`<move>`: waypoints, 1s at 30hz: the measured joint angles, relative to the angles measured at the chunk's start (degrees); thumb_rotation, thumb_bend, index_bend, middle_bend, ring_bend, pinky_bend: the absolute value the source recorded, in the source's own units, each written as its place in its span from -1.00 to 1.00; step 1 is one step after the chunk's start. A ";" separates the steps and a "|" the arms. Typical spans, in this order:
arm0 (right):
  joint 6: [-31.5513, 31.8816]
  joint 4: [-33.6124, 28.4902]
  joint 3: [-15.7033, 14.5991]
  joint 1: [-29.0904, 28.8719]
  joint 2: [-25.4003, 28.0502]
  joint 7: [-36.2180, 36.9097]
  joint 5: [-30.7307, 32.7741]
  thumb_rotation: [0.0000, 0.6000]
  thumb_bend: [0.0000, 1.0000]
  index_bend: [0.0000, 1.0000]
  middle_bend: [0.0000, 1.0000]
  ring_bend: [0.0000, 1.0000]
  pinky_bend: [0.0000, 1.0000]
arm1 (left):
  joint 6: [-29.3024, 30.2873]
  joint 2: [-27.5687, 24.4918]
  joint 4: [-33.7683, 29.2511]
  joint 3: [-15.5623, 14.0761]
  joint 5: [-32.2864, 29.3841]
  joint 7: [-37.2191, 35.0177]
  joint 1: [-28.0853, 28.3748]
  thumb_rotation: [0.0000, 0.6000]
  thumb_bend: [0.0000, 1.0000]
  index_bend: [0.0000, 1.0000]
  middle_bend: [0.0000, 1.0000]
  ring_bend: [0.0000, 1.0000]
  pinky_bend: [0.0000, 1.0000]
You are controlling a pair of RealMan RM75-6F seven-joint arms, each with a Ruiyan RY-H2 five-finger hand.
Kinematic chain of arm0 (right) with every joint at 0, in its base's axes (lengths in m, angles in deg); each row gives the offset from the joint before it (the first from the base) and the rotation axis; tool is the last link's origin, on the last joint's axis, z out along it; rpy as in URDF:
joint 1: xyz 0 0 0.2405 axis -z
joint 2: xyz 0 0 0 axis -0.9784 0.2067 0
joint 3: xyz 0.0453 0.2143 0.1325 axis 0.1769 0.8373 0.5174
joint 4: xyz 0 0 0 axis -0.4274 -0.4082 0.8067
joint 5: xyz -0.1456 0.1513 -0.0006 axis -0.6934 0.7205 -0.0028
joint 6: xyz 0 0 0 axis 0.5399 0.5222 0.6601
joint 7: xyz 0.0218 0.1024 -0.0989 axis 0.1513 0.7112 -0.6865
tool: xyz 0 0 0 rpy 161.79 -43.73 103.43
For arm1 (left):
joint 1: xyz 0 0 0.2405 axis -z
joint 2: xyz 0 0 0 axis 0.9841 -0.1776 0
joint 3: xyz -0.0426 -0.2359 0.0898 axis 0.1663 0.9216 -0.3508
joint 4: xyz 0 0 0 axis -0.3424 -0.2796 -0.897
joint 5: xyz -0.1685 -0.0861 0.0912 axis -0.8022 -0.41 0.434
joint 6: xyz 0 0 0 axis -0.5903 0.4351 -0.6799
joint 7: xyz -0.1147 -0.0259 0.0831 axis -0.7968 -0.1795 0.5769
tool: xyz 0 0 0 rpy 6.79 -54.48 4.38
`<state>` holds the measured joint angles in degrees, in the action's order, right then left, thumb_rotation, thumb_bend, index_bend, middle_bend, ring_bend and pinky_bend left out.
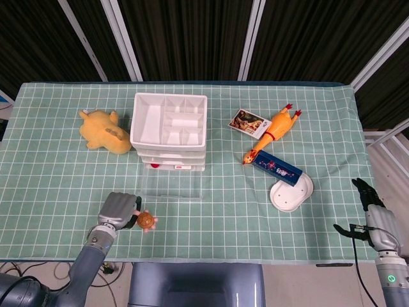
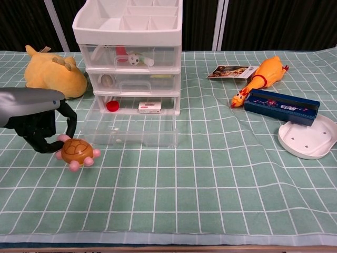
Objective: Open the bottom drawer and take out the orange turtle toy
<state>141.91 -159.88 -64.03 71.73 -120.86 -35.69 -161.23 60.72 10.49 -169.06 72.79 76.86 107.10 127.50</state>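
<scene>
So the drawer unit (image 2: 129, 58) sits up-table and a bit to the inside of the left hand, and its bottom drawer (image 2: 131, 124) is already pulled out toward the robot, clear plastic, with a red object and a small white box in it. That part of the job reads as done to me.

The left hand (image 2: 39, 129) is down at the near edge of the table, fingers curled downward. The orange turtle toy (image 2: 76, 151) is held above the cloth right at its inner side, toward the robot's middle, just in front of the open drawer's near left corner. One fingertip seems to touch the shell edge, and the hand is pinching the turtle, not just resting against it. The turtle itself is roundish, no real long axis to line up on.

The right hand (image 1: 374, 214) is way off on the far side, fingers loosely apart, holding nothing. The left is clearly the nearer one.
</scene>
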 measured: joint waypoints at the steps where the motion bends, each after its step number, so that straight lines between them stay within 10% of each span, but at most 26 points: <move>1: 0.01 0.01 0.00 0.01 0.00 0.04 -0.03 1.00 -0.78 -1.00 -1.00 -1.00 -0.63 | -0.10 0.07 0.61 -0.29 0.20 -0.13 -0.27 1.00 -0.07 0.03 1.00 1.00 1.00; 21: -0.07 0.13 -0.02 0.00 0.07 0.38 -0.11 1.00 -0.78 -1.00 -1.00 -1.00 -0.63 | -0.76 0.78 6.84 -0.84 3.49 -2.68 -4.30 1.00 -0.58 -0.29 0.91 0.93 0.98; 30: 0.36 0.53 -0.06 0.02 -0.17 -0.08 -0.55 1.00 -0.78 -1.00 -1.00 -1.00 -0.63 | 5.67 -2.10 6.53 -3.27 21.29 -11.84 -10.76 1.00 -0.66 -0.92 -0.79 -0.71 -0.46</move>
<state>142.27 -159.34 -64.09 71.74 -121.03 -35.76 -161.78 66.39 8.39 -162.53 69.52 98.15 95.26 116.73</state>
